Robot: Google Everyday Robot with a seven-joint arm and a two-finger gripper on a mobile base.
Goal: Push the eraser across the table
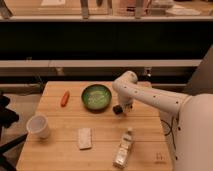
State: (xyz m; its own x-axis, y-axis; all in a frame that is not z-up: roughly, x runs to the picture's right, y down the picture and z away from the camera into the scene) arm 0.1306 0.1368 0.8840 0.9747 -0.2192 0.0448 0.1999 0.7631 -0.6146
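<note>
The eraser [117, 109] is a small black block on the light wooden table [60, 155], just right of and below the green bowl [96, 96]. My gripper [124, 105] hangs at the end of the white arm, which reaches in from the right. It is down at table level, right against the eraser's right side. The arm's wrist hides part of the gripper.
An orange carrot-like piece [64, 98] lies left of the bowl. A white cup [39, 126] stands at the left edge. A pale rectangular pad [84, 138] and a lying bottle [123, 147] are toward the front. Dark shelving runs behind the table.
</note>
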